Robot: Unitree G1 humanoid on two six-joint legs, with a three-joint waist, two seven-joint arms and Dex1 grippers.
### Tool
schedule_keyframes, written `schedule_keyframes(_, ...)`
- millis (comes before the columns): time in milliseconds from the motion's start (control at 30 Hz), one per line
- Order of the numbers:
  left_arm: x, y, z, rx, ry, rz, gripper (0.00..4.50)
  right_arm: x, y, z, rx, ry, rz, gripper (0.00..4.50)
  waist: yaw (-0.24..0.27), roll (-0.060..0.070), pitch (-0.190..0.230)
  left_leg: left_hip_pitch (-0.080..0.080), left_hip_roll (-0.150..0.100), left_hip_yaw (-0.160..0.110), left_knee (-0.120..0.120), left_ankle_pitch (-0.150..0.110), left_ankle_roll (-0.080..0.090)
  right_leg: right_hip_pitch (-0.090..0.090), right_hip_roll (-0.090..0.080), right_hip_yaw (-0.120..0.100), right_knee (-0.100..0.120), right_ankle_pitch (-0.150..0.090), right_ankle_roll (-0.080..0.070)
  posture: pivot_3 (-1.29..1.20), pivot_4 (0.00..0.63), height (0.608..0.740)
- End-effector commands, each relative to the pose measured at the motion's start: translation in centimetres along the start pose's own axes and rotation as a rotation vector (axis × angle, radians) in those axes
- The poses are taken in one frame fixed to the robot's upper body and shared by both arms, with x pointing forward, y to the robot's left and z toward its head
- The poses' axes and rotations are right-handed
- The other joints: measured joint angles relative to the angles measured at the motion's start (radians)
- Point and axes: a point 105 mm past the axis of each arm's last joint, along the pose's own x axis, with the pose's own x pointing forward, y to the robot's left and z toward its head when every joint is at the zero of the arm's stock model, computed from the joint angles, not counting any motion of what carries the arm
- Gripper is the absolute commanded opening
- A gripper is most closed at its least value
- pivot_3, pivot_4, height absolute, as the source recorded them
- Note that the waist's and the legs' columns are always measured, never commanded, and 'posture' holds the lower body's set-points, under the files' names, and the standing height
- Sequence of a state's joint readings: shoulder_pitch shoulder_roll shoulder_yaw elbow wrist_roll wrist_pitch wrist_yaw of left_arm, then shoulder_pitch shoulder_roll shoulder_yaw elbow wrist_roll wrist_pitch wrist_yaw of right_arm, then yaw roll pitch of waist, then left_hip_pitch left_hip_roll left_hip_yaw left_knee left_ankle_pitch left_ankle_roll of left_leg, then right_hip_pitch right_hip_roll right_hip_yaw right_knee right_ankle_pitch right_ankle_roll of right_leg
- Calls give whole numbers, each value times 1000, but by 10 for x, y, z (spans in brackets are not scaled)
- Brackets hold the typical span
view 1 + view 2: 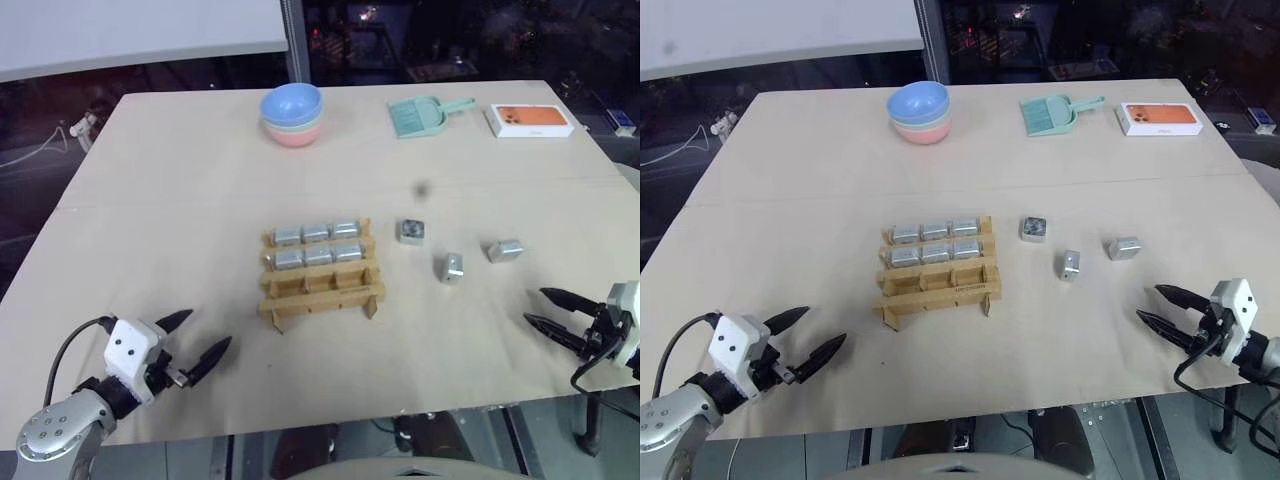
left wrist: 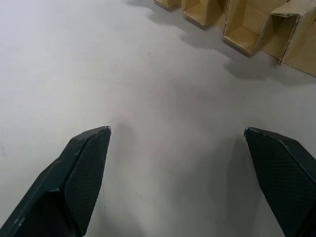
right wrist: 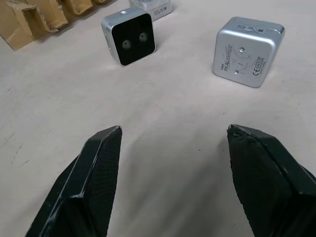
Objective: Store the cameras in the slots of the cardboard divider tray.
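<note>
**6 cameras slotted, 3 loose**

On the table [image 1: 150,180], 1 cardboard divider tray [image 1: 320,285] holds 6 cameras [image 1: 317,245] in its 2 far rows. 3 loose cameras [image 1: 450,267] lie just right of it. 2 pincers, left pincer [image 1: 200,340] and right pincer [image 1: 545,309], are spread wide, empty.

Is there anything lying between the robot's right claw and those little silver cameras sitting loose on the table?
Nothing visible. Only bare beige tabletop separates the open right gripper from the nearest small silver-grey boxy cameras. The brown cardboard divider tray stands off to their left.
</note>
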State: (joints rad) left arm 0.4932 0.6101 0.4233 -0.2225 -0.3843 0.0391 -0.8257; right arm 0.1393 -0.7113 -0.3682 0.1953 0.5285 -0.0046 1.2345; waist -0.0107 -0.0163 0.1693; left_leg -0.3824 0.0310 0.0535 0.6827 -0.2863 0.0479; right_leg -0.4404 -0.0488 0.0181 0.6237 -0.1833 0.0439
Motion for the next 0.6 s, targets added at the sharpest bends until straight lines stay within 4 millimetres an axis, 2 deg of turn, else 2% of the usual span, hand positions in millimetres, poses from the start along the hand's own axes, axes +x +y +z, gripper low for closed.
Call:
schedule_keyframes(33,-3,5,9,46,-20,-1,4500,0,-3,7,-28,-21,0,3338,0,0,0,0,0,0,0,0,0,0,0,0,0,0,0,0,150,740)
schedule_keyframes(600,5,11,12,58,-42,-28,4500,-4,-6,3,-34,-22,-20,3338,0,0,0,0,0,1,0,0,0,0,0,0,0,0,0,0,150,740)
